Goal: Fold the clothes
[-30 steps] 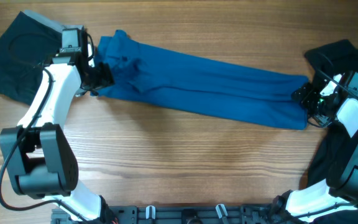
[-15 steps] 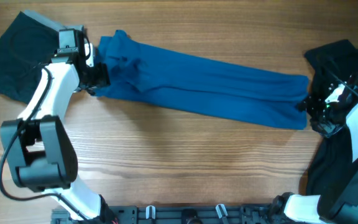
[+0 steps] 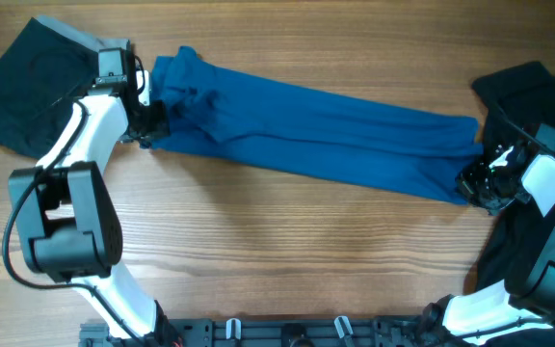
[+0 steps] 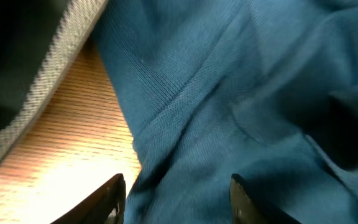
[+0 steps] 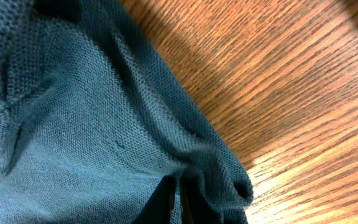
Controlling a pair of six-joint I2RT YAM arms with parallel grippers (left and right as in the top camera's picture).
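Cloth (image 3: 316,130) of blue colour lies from upper left to middle right of the frame; it looks soft and light, better taken by end corners; left claw (image 4: 176,196) stands wide over it, right claw (image 3: 472,183) is shut on its right end

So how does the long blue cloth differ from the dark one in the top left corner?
The blue cloth is stretched long across the table; the dark cloth is a compact, square patch. The blue cloth is plain blue; the dark cloth is near black with a grey edge. The blue cloth has the left hand and right hand at its ends; the dark cloth has no hand on it. Both lie on the table.
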